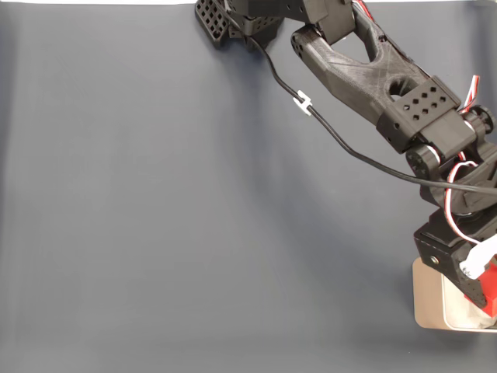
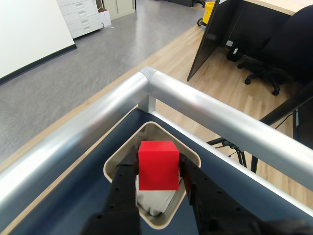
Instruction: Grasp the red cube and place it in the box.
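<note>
The red cube [image 2: 158, 165] sits clamped in the claw [image 2: 159, 183] above the box [image 2: 115, 164], beside metal rails [image 2: 205, 110].

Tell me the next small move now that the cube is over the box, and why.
Probably open the gripper and let go, perhaps after easing down slightly. In the wrist view the red cube sits clamped between both fingers, directly above the box and its white padding. The fixed view agrees: the cube hangs over the box at the table's edge, so release should land it inside.
</note>
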Robot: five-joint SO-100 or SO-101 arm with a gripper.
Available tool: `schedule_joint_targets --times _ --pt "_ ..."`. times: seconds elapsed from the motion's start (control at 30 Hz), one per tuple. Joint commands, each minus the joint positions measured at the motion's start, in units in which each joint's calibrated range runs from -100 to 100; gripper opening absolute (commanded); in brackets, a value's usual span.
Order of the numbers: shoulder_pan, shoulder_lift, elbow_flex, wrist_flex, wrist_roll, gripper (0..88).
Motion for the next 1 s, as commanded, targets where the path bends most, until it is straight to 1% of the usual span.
schedule_joint_targets --times 0.0,0.27,0.33,0.43,0.5,0.53,0.7,0.97 --pt "0.2 -1.0 -3.3 -1.5 -0.6 3.9" --pt "0.2 -1.3 -3.3 -1.5 -0.8 4.3" --pt "0.1 -1.3 -3.3 -1.5 -0.9 9.8" --pt "0.2 -1.5 -3.3 -1.3 -1.1 26.2" --pt "0.2 -1.7 -3.1 -1.1 -1.2 33.8" --pt "0.2 -1.8 -2.9 -0.8 -1.2 35.8" --pt "0.4 -2.0 -2.9 -0.7 -0.8 42.6" --pt "0.4 -2.0 -2.9 -0.6 -0.7 44.7"
